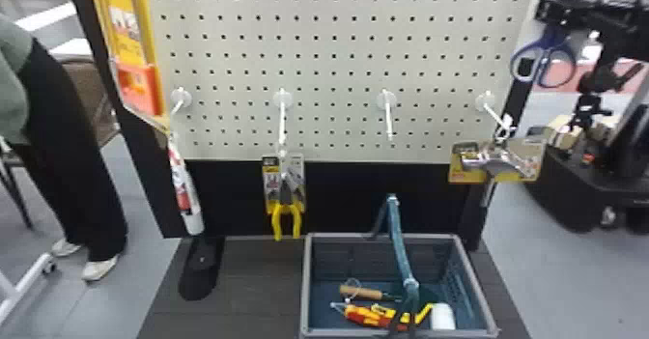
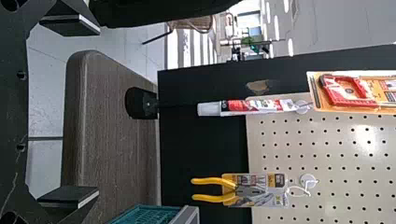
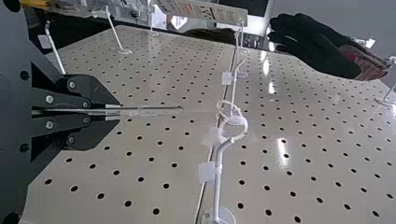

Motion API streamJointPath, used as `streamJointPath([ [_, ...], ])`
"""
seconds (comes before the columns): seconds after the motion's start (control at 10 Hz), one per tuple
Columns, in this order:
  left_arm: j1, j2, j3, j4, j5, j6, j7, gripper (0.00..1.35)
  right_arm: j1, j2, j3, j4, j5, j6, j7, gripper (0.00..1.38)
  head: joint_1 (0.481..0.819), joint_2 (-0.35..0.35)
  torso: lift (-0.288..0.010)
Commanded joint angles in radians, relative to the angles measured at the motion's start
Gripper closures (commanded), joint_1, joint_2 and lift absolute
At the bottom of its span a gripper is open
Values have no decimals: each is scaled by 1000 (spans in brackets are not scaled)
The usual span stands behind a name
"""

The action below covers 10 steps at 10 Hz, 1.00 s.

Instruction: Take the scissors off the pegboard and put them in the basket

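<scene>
Right gripper point(image 3: 119, 112), right wrist view: fingers drawn close together on a thin pack seen edge-on, judged to be the scissors point(image 1: 545, 48). Just beyond, a white loop point(image 3: 246, 128) sits at a hook point(image 3: 217, 186) standing out from the pegboard point(image 3: 280, 121); whether it is free of it, cannot tell.

Left wrist view: left gripper point(image 2: 98, 112) spread wide, nothing between its fingers. Beyond it, glue tube point(image 2: 257, 106) and pliers point(image 2: 210, 189) hang on hooks.

Head view: blue scissor handles up at far right, beside the board's edge, well above the basket point(image 1: 381, 236). Basket sits near, right of centre; a wooden-handled tool point(image 1: 362, 292) and a yellow-and-red tool point(image 1: 372, 316) in it.

Progress, as judged: grip made; unhooking perhaps unfinished, carry down and release left to do.
</scene>
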Motion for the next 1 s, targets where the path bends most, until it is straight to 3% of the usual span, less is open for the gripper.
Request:
streamJointPath([
  [0.0,0,-1,-2,0,0,1,0,102,3,-1,-11,-23,0,5,-1,1164,549,0,-100],
  [0.3,-2,-1,-5,0,0,6,0,102,28,0,-34,-64,-29,5,-8,1164,549,0,-100],
  [0.4,-6,-1,-8,0,0,9,0,101,88,17,-77,-140,-55,39,-57,1164,549,0,-100],
  [0.5,-6,-3,-8,0,0,9,0,102,177,55,-148,-271,-91,68,-171,1164,549,0,-100],
  [0.6,-6,-4,-8,0,0,9,0,102,230,88,-202,-332,-115,70,-231,1164,549,0,-100],
  [0.7,-8,-4,-9,0,0,11,0,101,269,109,-235,-334,-161,67,-255,1164,549,0,-100],
  [0.9,-8,-3,-11,0,2,11,0,102,385,180,-297,-381,-282,34,-389,1268,549,0,-100],
])
